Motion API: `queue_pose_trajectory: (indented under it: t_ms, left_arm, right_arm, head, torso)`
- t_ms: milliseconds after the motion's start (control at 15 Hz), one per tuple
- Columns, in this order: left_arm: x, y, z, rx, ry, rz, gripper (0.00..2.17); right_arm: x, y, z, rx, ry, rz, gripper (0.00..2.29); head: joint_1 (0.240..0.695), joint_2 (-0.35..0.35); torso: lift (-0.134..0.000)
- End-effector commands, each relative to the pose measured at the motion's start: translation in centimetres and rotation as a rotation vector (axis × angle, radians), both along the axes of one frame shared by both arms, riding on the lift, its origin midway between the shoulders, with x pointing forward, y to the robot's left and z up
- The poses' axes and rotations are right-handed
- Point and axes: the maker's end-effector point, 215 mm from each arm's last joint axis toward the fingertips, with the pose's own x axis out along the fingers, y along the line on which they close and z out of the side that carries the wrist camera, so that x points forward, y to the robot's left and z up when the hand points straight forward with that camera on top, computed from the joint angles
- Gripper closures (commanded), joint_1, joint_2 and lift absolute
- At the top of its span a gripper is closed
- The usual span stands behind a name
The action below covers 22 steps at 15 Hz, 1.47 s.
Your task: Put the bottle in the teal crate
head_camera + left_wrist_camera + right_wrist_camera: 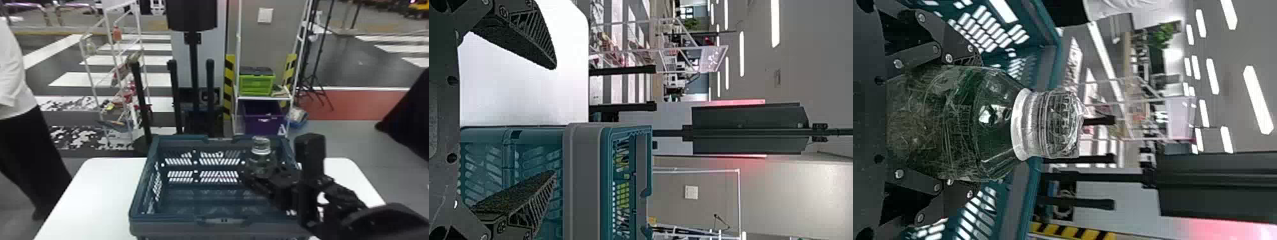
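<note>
Right now, one bottle [262, 161] is held upright by the right gripper [266, 175] at the right side of one teal crate [169, 220], while the left gripper [554, 120] has its two fingers spread wide.

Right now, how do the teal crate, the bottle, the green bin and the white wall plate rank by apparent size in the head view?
1. Teal crate
2. Bottle and green bin: too alike to rank
3. White wall plate

No readable text — no legible labels, numbers, signs or brands
</note>
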Motion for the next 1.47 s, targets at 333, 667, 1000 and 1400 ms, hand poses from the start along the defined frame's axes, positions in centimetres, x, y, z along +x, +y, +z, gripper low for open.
queue_pose_trajectory:
  t_ms: [333,667,1000,1400]
  left_arm:
    - [0.3,0.1,-0.2,-0.005,0.001,0.002,0.14]
    - [0.3,0.4,-0.3,-0.009,0.001,0.007,0.14]
    - [0.2,0.9,-0.6,-0.008,0.008,0.013,0.14]
    - [0.4,1.2,-0.8,-0.008,0.009,0.016,0.14]
  right_arm:
    - [4.0,7.1,-5.0,-0.069,0.172,0.107,2.12]
    - [6.2,7.8,-9.9,-0.112,0.301,0.107,2.12]
    - [8.3,6.5,-13.1,-0.156,0.325,0.095,2.12]
    - [9.0,5.2,-15.8,-0.179,0.367,0.097,2.12]
  head:
    - [0.499,0.0]
    - [0.499,0.0]
    - [0.499,0.0]
    - [0.499,0.0]
  torso:
    - [0.0]
    - [0.0]
    - [0.0]
    - [0.0]
